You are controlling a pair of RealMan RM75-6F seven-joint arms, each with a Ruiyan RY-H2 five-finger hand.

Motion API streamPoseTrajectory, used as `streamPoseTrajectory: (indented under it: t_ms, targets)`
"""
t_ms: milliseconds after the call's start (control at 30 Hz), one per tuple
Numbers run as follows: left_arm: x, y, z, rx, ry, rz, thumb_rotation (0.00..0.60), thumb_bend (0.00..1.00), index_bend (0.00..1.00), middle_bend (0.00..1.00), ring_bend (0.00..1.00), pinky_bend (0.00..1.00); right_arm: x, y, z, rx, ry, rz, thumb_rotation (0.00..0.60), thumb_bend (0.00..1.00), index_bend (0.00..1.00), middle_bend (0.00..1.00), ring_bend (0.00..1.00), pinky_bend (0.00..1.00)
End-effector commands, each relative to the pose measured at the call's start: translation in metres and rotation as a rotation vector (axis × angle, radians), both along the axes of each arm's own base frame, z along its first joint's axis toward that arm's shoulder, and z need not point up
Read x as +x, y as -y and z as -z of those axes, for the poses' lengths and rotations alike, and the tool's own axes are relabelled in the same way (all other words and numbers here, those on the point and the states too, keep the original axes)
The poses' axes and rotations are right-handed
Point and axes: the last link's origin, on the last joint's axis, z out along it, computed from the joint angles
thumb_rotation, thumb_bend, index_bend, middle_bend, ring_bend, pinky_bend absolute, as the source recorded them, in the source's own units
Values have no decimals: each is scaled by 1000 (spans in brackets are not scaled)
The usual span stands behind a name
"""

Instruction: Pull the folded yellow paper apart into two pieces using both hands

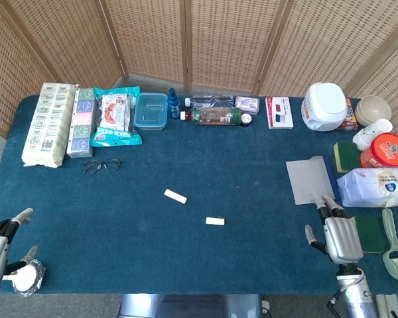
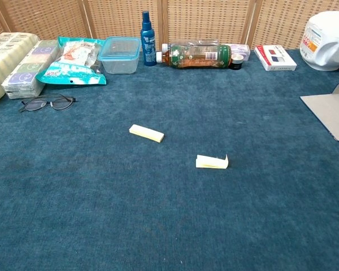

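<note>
Two folded yellow paper pieces lie apart on the blue tablecloth: a longer piece [image 1: 176, 197] [image 2: 146, 133] left of centre and a shorter piece [image 1: 215, 221] [image 2: 212, 162] to its lower right. My left hand [image 1: 0, 242] is at the table's near left corner, fingers spread, holding nothing. At the near right edge is my right hand [image 1: 339, 235], fingers apart and empty. Both hands are far from the paper and are absent from the chest view.
Glasses [image 1: 101, 165] lie at the left. Along the back stand packaged goods [image 1: 50, 122], a clear box [image 1: 150, 110], a blue spray bottle [image 1: 174, 103] and a lying bottle [image 1: 215, 116]. A grey sheet [image 1: 310, 179], sponges [image 1: 367, 233], tissue pack [image 1: 380, 185] crowd the right.
</note>
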Motion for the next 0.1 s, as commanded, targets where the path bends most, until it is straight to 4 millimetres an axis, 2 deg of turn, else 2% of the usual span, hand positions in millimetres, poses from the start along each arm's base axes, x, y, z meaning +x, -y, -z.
streamPoseTrajectory:
  t_ms: [33,100]
  targets:
    - [2,1,1,-4,8,5,600,236,162,320,275,421,-1,-1,0,-2,3,5,600,470,78,252,121,222]
    - [3,3,3,-7,16,5,600,236,163,320,275,421,-1,-2,0,-3,6,8,600,470,78,250,119,222]
